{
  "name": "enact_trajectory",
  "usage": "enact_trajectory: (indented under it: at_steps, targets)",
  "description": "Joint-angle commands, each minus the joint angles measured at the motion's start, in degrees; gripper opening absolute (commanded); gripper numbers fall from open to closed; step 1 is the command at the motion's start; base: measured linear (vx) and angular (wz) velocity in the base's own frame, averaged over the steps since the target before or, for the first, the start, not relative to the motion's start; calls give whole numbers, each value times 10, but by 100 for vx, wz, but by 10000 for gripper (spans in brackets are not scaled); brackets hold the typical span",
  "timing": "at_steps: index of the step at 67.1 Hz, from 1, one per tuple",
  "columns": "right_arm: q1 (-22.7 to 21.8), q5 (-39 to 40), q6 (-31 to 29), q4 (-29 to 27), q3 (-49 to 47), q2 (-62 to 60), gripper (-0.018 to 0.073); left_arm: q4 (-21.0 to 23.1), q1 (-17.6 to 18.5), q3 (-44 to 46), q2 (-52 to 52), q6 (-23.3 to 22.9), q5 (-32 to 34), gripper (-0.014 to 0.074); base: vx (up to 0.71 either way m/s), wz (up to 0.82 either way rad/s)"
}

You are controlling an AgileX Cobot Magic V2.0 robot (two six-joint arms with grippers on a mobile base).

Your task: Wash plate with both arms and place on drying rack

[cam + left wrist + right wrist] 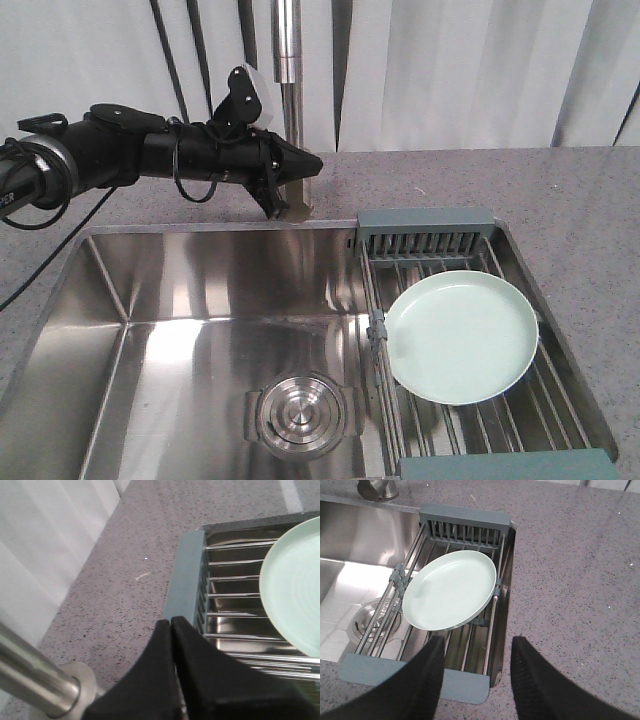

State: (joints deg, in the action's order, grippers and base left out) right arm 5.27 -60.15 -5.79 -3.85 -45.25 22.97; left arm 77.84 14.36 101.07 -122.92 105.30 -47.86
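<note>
At the left, the left arm (150, 150) reaches over the back edge of the sink (180, 290), its left gripper (290, 170) pressed closed on nothing, the tips meeting, right beside the base of the faucet (288, 90). The wrist view shows that steel base just beside the closed tips, so any sideways swing from here risks knocking the tap or scraping the grey speckled counter (580, 200).

In the middle, the sink basin lies bare, with the round steel drain (300, 412) near its front.

To the right, the drying rack (425, 232) spans the sink's right end, and the plate (460, 336) lies flat across its steel rods, its left edge reaching to the rack's inner rail. If the plate is already washed, the job looks close to done. If it must be lifted, a smooth flat plate gives little edge to pinch; a shallow grip could let it slide off the rods into the basin.

Furthest right, the right gripper (476, 672) hovers above the rack's near end and the counter edge, about half open and empty. Descending straight down could strike the plastic end piece.
</note>
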Motion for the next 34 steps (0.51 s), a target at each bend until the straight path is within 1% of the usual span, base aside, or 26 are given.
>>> enact_trajectory:
  at_steps: [1, 6, 13, 28, 31, 34]
  targets:
    - [-2, 34, -2, 1, -15, 5, 319, 40, -2, 21, 33, -3, 50, -8, 0, 0]
    - [-2, 34, -2, 1, -15, 5, 319, 39, -2, 21, 33, -3, 59, -8, 0, 0]
    - [-2, 34, -2, 1, -15, 5, 319, 41, -2, 21, 34, 1, 49, -8, 0, 0]
    - [-2, 34, -2, 1, -15, 5, 319, 39, -2, 21, 56, 0, -18, -8, 0, 0]
    - [-2, 34, -2, 1, -15, 5, 319, 38, -2, 21, 69, -10, -32, -8, 0, 0]
    - [-2, 34, -2, 1, -15, 5, 319, 35, -2, 21, 81, -29, -41, -8, 0, 0]
